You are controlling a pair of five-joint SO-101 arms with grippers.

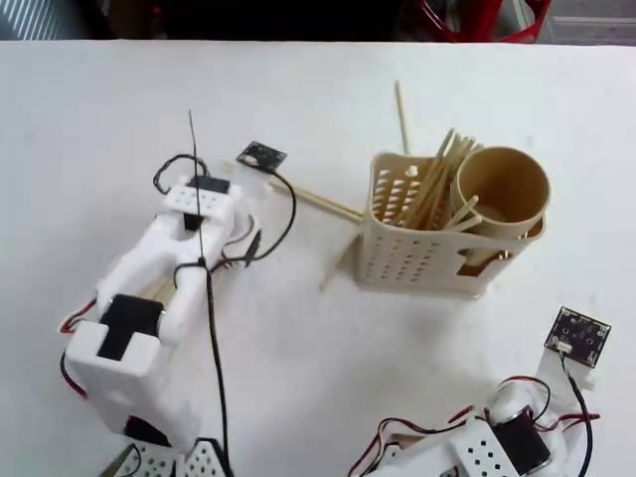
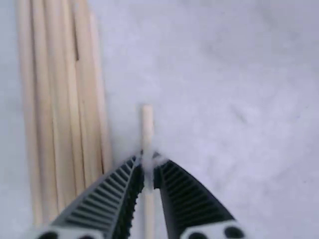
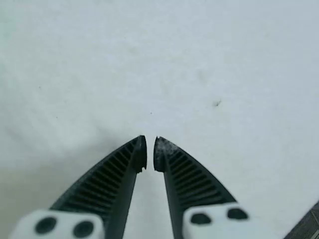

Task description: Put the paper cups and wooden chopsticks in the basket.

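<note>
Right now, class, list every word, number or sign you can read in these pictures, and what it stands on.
No text can be read anywhere.
The basket, paper cup and chopsticks: plain, no print.
The chopstick in the left gripper: plain.
A small black board and a second board: any marks too small to read.

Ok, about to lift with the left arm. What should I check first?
1. Left hand shut on one chopstick: ok.
2. Bundle beside it not pinched: ok.
3. Basket upright, paper cup inside: ok.
4. Right hand holding nothing: ok.
5. All chopsticks in: not ok, loose chopsticks lie by the basket.
6. Grip point along the stick's length: near one end.
</note>
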